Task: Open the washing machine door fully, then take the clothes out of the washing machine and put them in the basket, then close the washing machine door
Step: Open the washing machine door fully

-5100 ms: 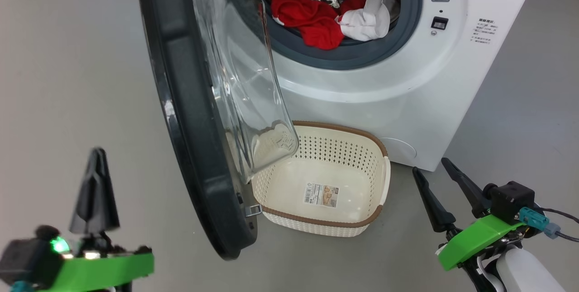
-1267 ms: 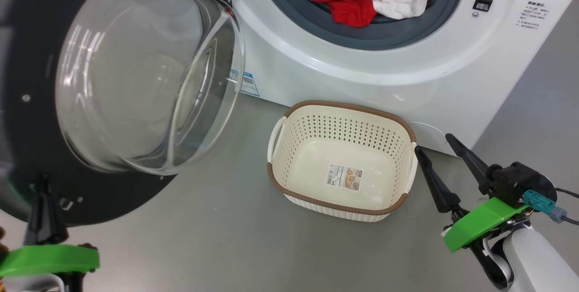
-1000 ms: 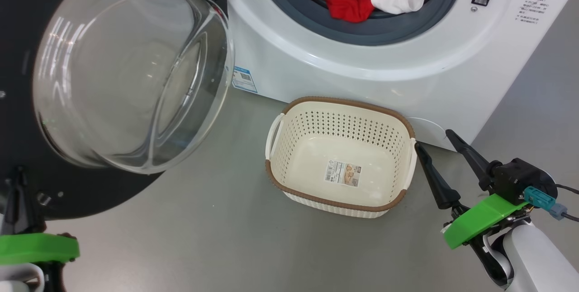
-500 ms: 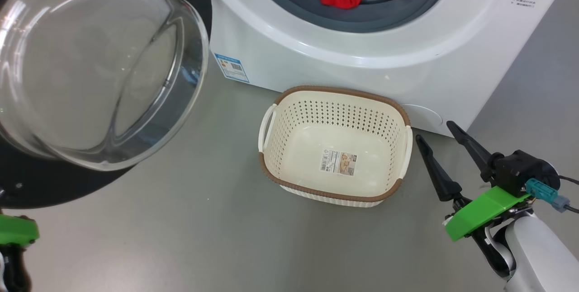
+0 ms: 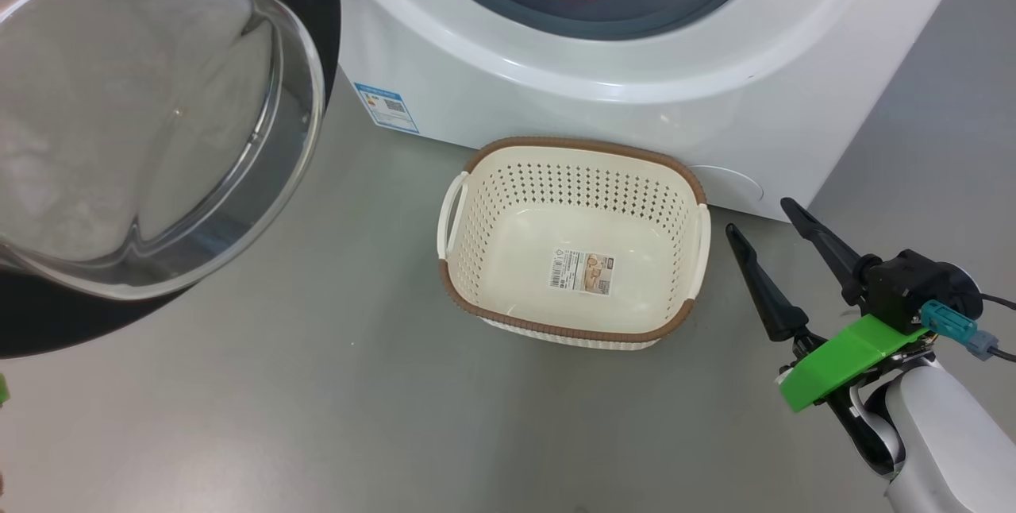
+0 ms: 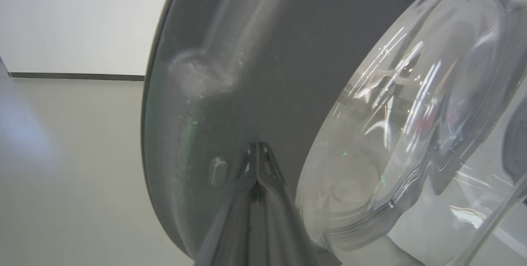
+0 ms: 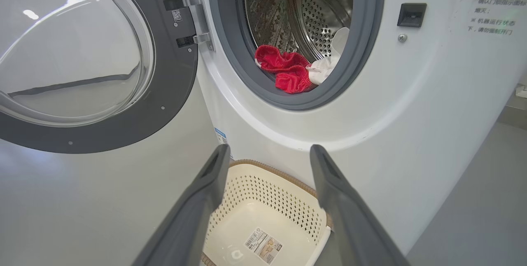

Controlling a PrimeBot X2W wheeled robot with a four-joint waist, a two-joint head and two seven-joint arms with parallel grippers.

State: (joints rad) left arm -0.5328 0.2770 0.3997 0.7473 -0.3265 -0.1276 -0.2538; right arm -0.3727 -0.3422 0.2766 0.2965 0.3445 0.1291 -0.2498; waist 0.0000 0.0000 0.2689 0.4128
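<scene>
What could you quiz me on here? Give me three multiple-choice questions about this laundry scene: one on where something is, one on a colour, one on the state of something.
1. Where does the basket stand?
A. On a shelf
B. On the floor in front of the washing machine
C. On top of the washing machine

2. What colours are the clothes lying in the drum?
A. Blue and yellow
B. Green and black
C. Red and white

3. What state is the right gripper in?
A. Open, holding nothing
B. Shut on a garment
C. Shut on a handle

Answers:
1 B: it sits on the grey floor just before the machine's white front.
2 C: red and white cloth lies at the drum's mouth.
3 A: its two dark fingers stand apart with nothing between them.
</scene>
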